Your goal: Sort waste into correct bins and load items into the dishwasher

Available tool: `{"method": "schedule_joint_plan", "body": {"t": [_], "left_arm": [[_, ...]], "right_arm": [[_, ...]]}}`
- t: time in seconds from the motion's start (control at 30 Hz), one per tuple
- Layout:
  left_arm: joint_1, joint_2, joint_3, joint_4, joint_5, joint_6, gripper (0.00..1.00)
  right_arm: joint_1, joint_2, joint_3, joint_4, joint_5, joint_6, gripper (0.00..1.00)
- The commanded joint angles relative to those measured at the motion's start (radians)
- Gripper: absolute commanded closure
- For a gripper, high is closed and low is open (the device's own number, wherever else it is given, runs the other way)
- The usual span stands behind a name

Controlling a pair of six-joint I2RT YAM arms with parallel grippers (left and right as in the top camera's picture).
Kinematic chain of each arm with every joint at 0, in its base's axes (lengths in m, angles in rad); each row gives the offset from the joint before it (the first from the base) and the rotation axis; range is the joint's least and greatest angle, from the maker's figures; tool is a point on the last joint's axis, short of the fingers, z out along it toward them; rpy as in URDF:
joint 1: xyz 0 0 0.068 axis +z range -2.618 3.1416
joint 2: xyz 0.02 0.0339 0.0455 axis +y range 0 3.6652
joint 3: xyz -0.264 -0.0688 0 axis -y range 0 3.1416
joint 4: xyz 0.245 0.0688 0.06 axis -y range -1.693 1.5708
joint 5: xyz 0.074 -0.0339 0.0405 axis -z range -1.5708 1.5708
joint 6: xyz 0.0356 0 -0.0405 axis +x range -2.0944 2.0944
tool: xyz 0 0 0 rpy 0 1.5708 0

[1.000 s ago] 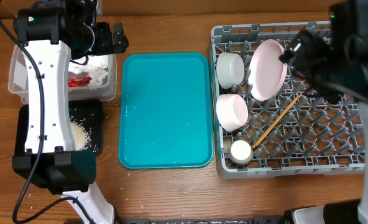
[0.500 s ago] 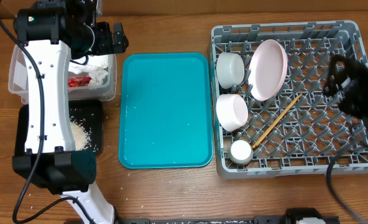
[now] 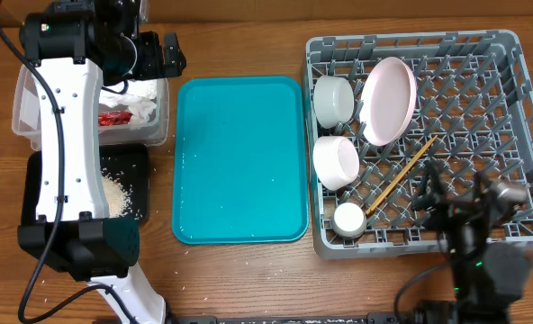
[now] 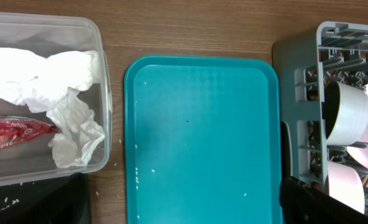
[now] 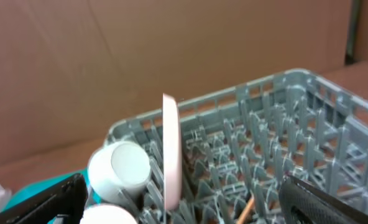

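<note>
Landmark is the teal serving tray (image 3: 239, 157), mid-table. It is bare apart from a few stray rice grains (image 4: 151, 170).

Left of the tray, far end: the clear tub (image 3: 22, 121) holds the crumpled napkin (image 4: 41, 74) and the red wrapper (image 4: 10, 134). Left of the tray, near end: the black tray (image 3: 133, 162) has a rice pile (image 3: 113, 193) in it.

Right of the tray is the grey dish rack (image 3: 510, 40). The pink plate (image 3: 388, 99) stands on edge between the pegs. Two white bowls (image 3: 334, 97) (image 3: 336, 162) sit in the column nearest the tray, with the small cup (image 3: 348, 219) at the near corner. The chopsticks (image 3: 402, 175) lie slanted on the lattice.

The left gripper (image 4: 184, 205) hangs above the gap between tub and tray, fingers spread wide and holding nothing. The right gripper (image 5: 184, 193) is well above the rack's near part, on the side away from the tray. It looks across the pegs with its fingers spread too, nothing between them.

Step in hand: sorting and loading both look done, so this reads as the wrap-up stage.

Next move, probably: nothing big is left to grab. Any loose grains on the tray would need a fine pinch or a sweep toward the black tray; otherwise both arms park.
</note>
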Motion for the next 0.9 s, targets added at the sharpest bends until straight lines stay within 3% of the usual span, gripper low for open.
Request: {"method": "schedule_joint_plan", "body": {"t": [0.0,0.3,0.87], "left_arm": [[-0.006,-0.003,0.015,0.0,-0.002,0.001,0.0],[-0.006,-0.003,0.015,0.0,-0.002,0.001,0.0],[-0.006,-0.003,0.015,0.0,-0.002,0.001,0.0]], "right_arm": [[-0.001,-0.101,-0.151,0.09,-0.019,0.008,0.0],[-0.001,-0.225,-0.311,0.219,-0.017,0.007,0.0],[-0.001,-0.224,-0.308,0.155,-0.019,0.007,0.0]]}}
